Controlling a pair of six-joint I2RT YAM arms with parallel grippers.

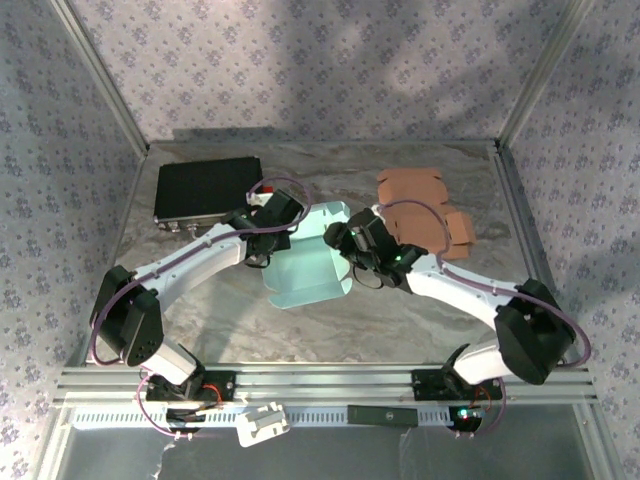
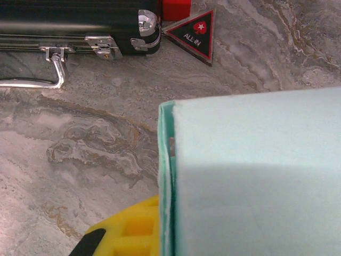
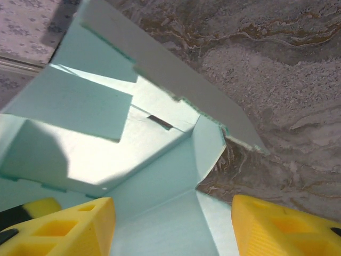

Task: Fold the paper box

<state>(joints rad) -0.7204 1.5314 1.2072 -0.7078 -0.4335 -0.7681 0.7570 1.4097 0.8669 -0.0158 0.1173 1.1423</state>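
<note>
Your left fingers [image 2: 133, 229] are clenched on a side wall of the paper box [image 2: 256, 176]. The left wrist view shows one yellow ribbed finger pressed against that wall's edge, with its partner hidden behind the panel. Your right fingers [image 3: 69, 224] are released and partly open. A box panel lies between the two yellow tips, but nothing is pinched.

The right wrist view gives you the interior, which the overhead does not:
- pale mint card, matte, with crisp creases
- one rectangular flap folded inward
- a short slot cut near a corner
- one long wall leaning outward, its edge notched

The left wrist view gives you the outside, a flat plain mint panel and the thin edge of the gripped wall.

The overhead gives you the outline. The box is half-formed and open-topped, with one panel lying flat and rounded at its corners.

The box is held above the desk [image 2: 80, 149], a grey-brown marble-pattern surface. It is just right of the black case [image 2: 64, 21] and nearer the arm bases than the case.

The case is hard and rectangular, glossy black with chrome latches, corner caps and a wire handle. A red block [image 2: 176, 8] sits just beside its corner. The ALL-IN triangle [image 2: 196, 33], black with a red border, lies flat next to that same corner.

The overhead also shows a brown cardboard blank [image 1: 420, 205], flat and unfolded, well right of the case and past the box.
</note>
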